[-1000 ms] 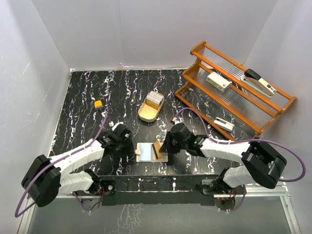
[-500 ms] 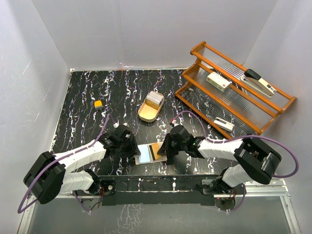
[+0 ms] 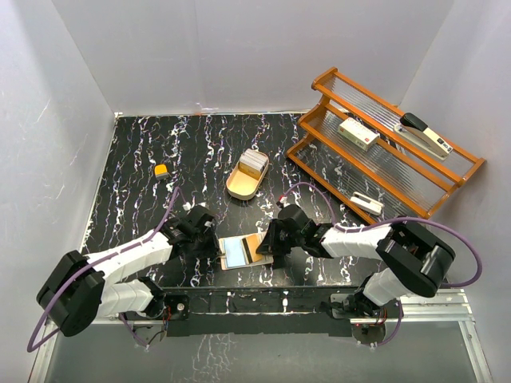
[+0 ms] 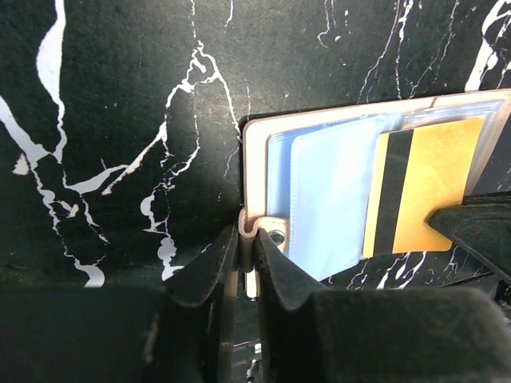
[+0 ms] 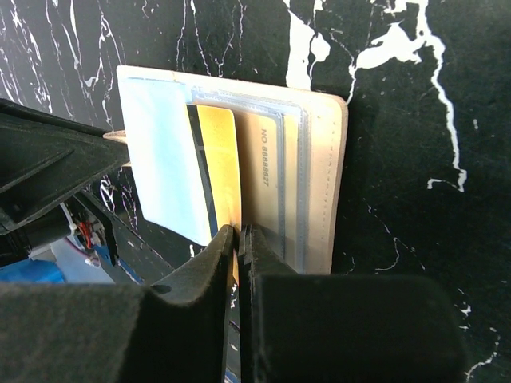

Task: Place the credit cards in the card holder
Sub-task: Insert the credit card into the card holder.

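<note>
Close to the near edge of the black, white-veined bench (image 3: 136, 199), between the 2 arms, the card holder (image 3: 231, 254) lies open and flat. It has a tan leather rim, and clear and pale blue plastic sleeves fan across its inside. A small closure tab with a metal snap sticks out from its left edge.

The left end effector (image 4: 247, 236) is pressed together on that tab, 1 finger on each side. The right end effector (image 5: 237, 236) pinches the right edge of a gold card (image 5: 219, 159), which has a black stripe along 1 long side. The gold card lies over the holder's right half, between a pale blue sleeve and the clear ones; whether it sits inside a sleeve cannot be told. Just to its right, a cream card (image 5: 267, 171) printed with a number rests under clear plastic.

Farther back, near the middle of the bench, an oval gold tray (image 3: 235, 187) holds a stack of pale cards (image 3: 254, 163). A small yellow object (image 3: 161, 170) lies well to the left.

At the far right a stepped wooden rack (image 3: 323, 80) carries a white box (image 3: 358, 133) with a red mark and a stapler (image 3: 425, 133).
</note>
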Available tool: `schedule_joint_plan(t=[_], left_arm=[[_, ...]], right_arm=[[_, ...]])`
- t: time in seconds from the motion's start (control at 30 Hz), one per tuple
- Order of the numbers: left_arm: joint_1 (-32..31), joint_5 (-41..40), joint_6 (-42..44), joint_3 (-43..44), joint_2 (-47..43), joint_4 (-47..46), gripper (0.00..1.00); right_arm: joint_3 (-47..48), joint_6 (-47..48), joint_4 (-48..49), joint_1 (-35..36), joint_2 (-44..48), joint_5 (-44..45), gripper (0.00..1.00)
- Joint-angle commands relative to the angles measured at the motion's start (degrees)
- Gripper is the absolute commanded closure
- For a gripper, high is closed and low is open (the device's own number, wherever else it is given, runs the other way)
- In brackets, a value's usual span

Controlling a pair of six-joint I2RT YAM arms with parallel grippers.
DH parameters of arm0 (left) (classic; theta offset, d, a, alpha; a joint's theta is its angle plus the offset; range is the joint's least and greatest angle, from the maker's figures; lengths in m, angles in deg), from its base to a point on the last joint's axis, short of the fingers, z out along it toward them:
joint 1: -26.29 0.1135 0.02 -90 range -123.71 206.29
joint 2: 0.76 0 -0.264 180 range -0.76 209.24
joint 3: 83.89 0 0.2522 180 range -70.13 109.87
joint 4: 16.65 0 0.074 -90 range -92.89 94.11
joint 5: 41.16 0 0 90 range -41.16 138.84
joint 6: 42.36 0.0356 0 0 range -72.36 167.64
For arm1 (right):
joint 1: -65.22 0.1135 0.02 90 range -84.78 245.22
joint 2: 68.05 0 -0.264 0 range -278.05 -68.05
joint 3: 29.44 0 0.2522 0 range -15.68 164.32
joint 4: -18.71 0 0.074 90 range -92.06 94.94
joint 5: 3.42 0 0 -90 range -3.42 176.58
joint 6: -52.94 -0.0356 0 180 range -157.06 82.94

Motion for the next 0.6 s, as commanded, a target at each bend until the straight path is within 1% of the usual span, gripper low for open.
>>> schedule_joint_plan(t=[0.0,0.07,0.13,0.2,0.33,0.57], left_arm=[[-0.03,-2.52,0.07,-0.13,-1.55,4.40,0.90],[-0.05,-2.85,0.18,0.02,-1.87,4.44,0.93],[-0.03,-1.51,0.61,-0.42,-1.96,2.76,0.98],[0.02,-0.08,0.64,-0.77,-1.54,1.05,1.00],[-0.02,2.18,0.65,-1.93,-0.36,-1.83,1.00],[0.04,3.16,0.96,-2.50,0.57,-3.17,1.00]], right_arm=[[-1.37,1.94,-1.54,0.05,-1.87,0.80,0.97],[-1.30,2.16,-1.81,-0.03,-1.86,0.79,0.97],[-1.18,2.35,-1.92,-0.04,-1.48,0.60,0.97],[-0.90,2.30,-1.50,-0.04,-1.09,0.41,0.96],[-0.05,2.03,-0.53,-0.04,-1.71,-0.23,0.96],[0.70,1.41,1.57,-0.06,-3.48,-0.91,0.96]])
